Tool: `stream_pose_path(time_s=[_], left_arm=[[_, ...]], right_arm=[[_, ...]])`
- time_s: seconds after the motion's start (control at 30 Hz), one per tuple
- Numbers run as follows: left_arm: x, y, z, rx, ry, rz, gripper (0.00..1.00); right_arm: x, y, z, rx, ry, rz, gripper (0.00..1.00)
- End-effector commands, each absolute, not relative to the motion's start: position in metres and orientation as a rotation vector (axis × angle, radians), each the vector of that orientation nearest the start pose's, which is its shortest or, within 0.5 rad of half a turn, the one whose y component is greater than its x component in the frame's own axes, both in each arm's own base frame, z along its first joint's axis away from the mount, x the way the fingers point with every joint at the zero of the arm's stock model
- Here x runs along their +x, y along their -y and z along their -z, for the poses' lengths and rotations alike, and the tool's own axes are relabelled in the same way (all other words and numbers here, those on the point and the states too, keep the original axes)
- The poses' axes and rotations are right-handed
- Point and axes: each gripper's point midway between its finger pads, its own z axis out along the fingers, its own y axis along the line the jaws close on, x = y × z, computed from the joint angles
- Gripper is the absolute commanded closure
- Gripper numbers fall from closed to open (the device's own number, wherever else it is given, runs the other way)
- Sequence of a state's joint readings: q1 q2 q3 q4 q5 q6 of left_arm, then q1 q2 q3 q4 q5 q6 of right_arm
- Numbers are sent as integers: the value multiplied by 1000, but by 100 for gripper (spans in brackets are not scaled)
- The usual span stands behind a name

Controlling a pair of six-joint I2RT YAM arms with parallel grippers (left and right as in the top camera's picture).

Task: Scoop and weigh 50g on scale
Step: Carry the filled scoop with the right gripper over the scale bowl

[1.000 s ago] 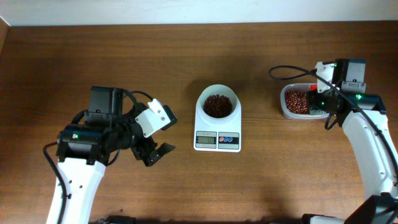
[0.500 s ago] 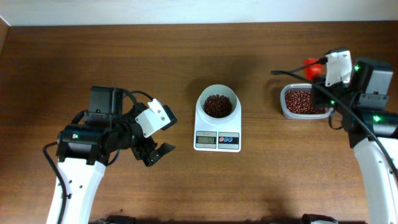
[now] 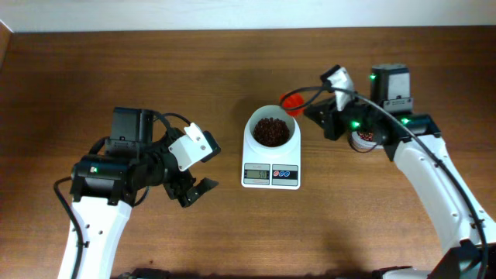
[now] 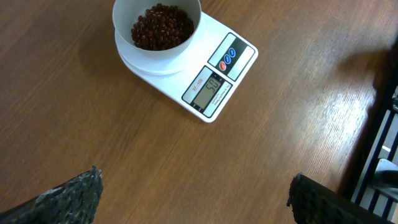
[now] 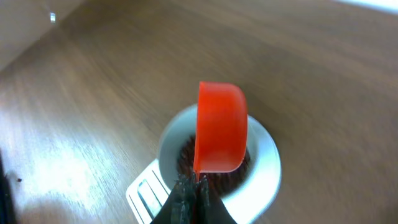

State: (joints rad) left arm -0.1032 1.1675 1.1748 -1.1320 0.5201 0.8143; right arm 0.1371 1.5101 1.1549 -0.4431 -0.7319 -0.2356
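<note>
The middle of the table [image 3: 155, 70] is taken. The scale [image 3: 271, 174] sits there, its bowl [image 3: 249, 128] of beans [image 3: 270, 130] at the far end. At the bowl's far-right rim hangs the orange scoop [image 3: 292, 101], pinched in the right gripper [image 5: 191, 190]. That arm [image 3: 434, 170] slants across the right side and covers most of the tub [image 3: 361, 139]. Left of the scale there's a strip of bare wood, then the left gripper [image 3: 195, 191] hanging near-left, jaws spread wide. The far-left wood lies open, and so does the near strip in front of the scale's display.
</note>
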Motion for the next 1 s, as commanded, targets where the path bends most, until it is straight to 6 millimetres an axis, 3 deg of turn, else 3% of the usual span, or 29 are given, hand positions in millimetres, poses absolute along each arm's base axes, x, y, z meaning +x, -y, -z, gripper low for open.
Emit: stream_pose_path(time_s=[0.0,0.27,0.37,0.67,0.97], left_arm=[[251,111,-223,1238,-2179,422,1],[251,111,-223,1237,-2178,422,1],[251,111,-223,1237,-2178,422,1],[251,111,-223,1237,-2178,422,1],[251,111,-223,1237,-2178,422,1]], right_arm=[[374,-186,-199,-803,-2123,-740,96],[383,-203,-139,-879,-2275,-429,96],[386,-199,-124,-876,-2320,-350,96],[382,-198,-110,-885,-2361,-352,96],[372,-214,-102,-944,-2369,-354,96]])
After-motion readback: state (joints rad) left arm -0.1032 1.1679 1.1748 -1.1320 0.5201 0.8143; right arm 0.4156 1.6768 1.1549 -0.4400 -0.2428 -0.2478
